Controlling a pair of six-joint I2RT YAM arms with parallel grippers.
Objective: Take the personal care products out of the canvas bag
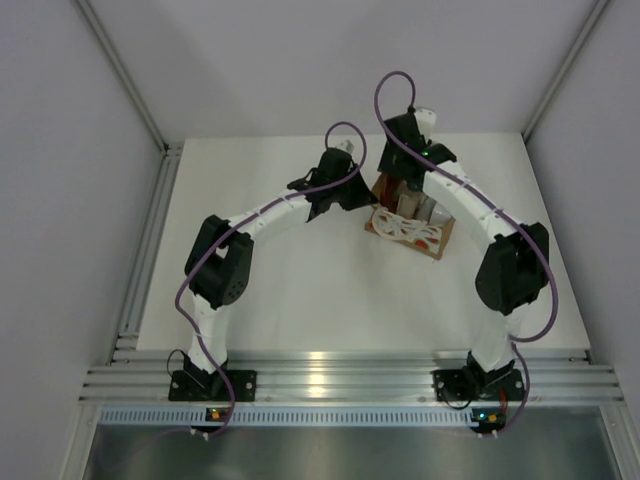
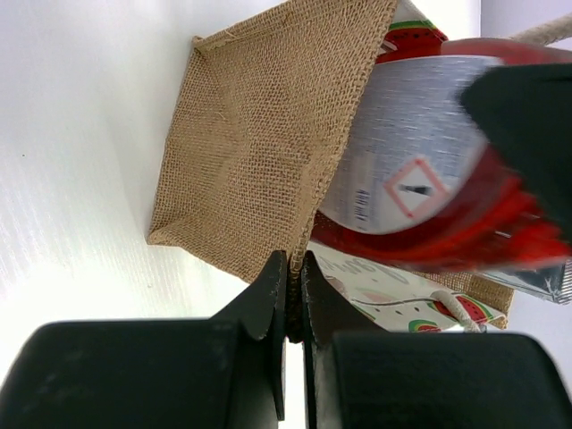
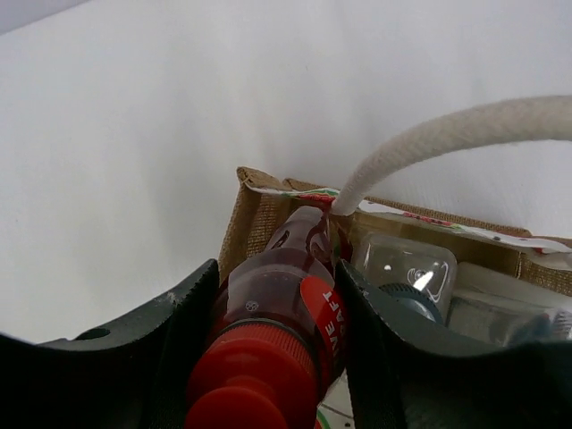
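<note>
The canvas bag [image 1: 412, 228] stands at the table's far middle, tan burlap [image 2: 259, 152] with a cream rope handle [image 3: 447, 138]. My left gripper [image 2: 293, 268] is shut on the bag's side edge, the burlap pinched between its jaws. My right gripper [image 3: 279, 270] is shut on the red bottle [image 3: 277, 308] just below its red cap. The bottle's lower end is at the bag's mouth. In the left wrist view the red bottle [image 2: 429, 179] shows its silver label beside the bag. A clear bottle with a dark grey cap [image 3: 407, 268] sits inside the bag.
Both arms meet over the bag at the back of the white table [image 1: 300, 300]. Another pale container [image 3: 509, 313] lies in the bag at the right. The grey enclosure walls [image 1: 90, 200] flank the table.
</note>
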